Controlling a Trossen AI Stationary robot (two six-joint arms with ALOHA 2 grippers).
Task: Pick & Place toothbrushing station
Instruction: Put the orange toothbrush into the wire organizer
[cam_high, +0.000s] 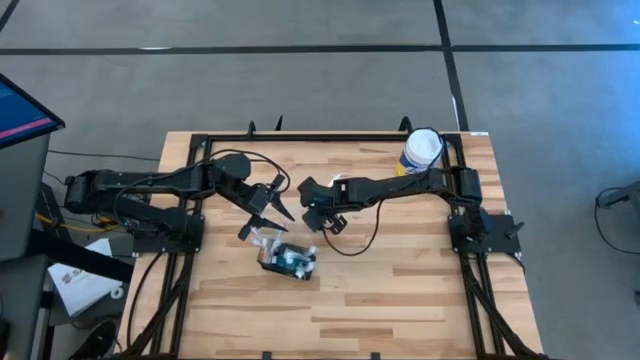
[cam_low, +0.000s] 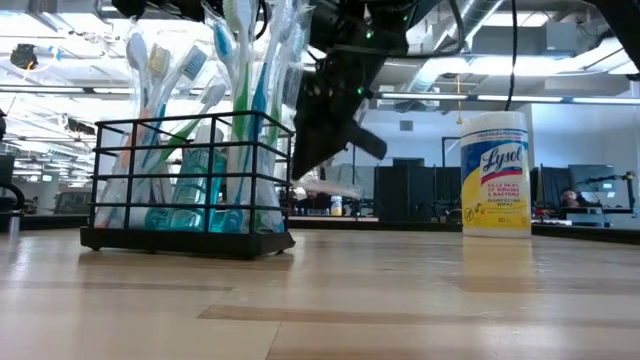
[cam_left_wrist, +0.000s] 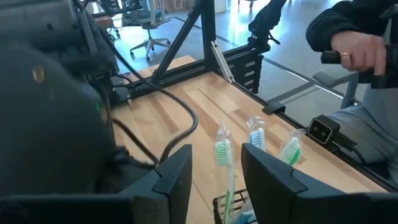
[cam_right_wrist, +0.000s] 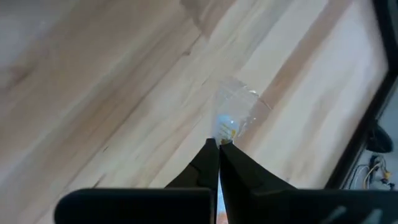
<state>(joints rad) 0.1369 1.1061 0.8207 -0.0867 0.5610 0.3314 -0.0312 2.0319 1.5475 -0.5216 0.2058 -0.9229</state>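
Note:
The toothbrushing station (cam_high: 288, 258) is a small black wire holder with several toothbrushes standing in it. It rests by its base on the wooden table, left of centre in the low view (cam_low: 190, 190). My left gripper (cam_high: 265, 208) is open and hovers just past the holder's far side; in its wrist view (cam_left_wrist: 214, 168) toothbrush heads (cam_left_wrist: 222, 152) show between the fingers without touching. My right gripper (cam_high: 318, 212) is above the table, just beyond the holder near its right end, shut on a small clear-wrapped item (cam_right_wrist: 233, 112). My right gripper pinches the near end of the clear-wrapped item (cam_right_wrist: 224, 132) between its two fingertips, the fingers pointing down at the table. The item sticks out beyond the tips. It is clear of the wood.
A yellow-and-white Lysol canister (cam_high: 422, 148) stands at the table's far right corner and shows in the low view (cam_low: 495, 175). A black frame (cam_high: 300, 135) runs round the table's edges. A person (cam_left_wrist: 354, 56) sits beyond the table. Bare wood lies near the front edge.

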